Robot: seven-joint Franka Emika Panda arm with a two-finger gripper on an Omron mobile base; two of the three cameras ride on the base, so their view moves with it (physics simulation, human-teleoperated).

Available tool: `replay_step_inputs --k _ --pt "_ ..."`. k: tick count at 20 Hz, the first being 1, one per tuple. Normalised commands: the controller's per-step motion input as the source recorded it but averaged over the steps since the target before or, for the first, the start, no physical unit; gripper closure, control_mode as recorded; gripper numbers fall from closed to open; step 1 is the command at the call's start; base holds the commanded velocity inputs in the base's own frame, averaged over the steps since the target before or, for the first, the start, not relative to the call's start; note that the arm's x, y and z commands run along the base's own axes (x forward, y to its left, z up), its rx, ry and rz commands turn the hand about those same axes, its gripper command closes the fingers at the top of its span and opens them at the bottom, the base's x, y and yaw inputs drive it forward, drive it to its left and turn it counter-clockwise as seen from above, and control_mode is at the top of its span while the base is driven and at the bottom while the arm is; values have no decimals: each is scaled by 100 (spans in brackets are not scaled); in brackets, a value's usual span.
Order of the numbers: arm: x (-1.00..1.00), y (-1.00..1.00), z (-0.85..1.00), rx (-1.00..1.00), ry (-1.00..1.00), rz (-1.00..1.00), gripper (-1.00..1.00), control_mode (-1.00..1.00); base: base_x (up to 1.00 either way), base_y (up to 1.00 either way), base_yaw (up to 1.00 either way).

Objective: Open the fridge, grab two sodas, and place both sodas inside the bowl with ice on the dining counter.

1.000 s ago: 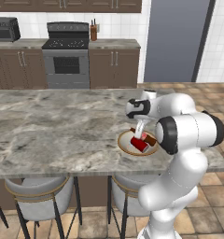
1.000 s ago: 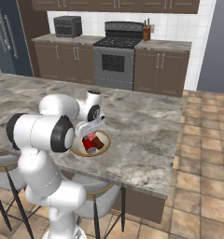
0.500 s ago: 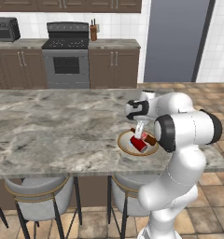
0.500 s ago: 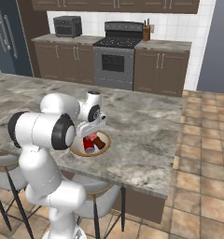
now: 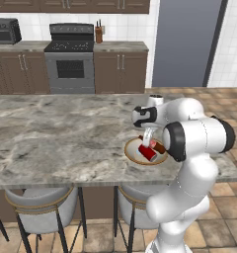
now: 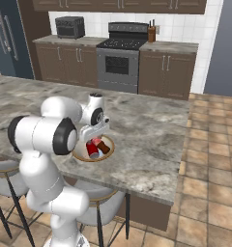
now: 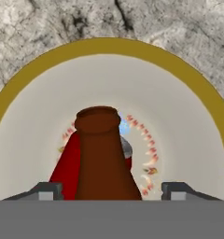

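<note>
Fingers now spread wide over bowl (image 5: pixel 133 155), gripper (image 7: pixel 112 189) empty, marbled dining counter (image 5: pixel 51 141), tiled floor (image 6: pixel 210 193)

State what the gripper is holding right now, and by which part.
Nothing. The gripper stands open over the bowl, its fingertips clear on either side of the brown bottle, which lies in the bowl beside a red can.

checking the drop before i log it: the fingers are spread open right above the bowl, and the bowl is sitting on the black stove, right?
Not quite. The fingers are spread open above the bowl, but the bowl sits on the dining counter, not the stove, which stands against the back wall. The left base view shows it. A red can and a brown bottle lie in the bowl.
</note>
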Motion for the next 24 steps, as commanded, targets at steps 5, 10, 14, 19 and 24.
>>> replay_step_inputs --k 5,10,14,19,24 --pt "-25 0 28 0 -5 0 -100 -100 0 0 0" --pt "-28 0 60 -1 -10 0 -100 -100 0 0 0" --pt "-38 0 62 -1 -9 0 -100 -100 0 0 0" --pt "-53 4 67 0 -8 0 -100 -100 0 0 0" --pt "-53 0 74 0 -9 0 -100 -100 0 0 0"
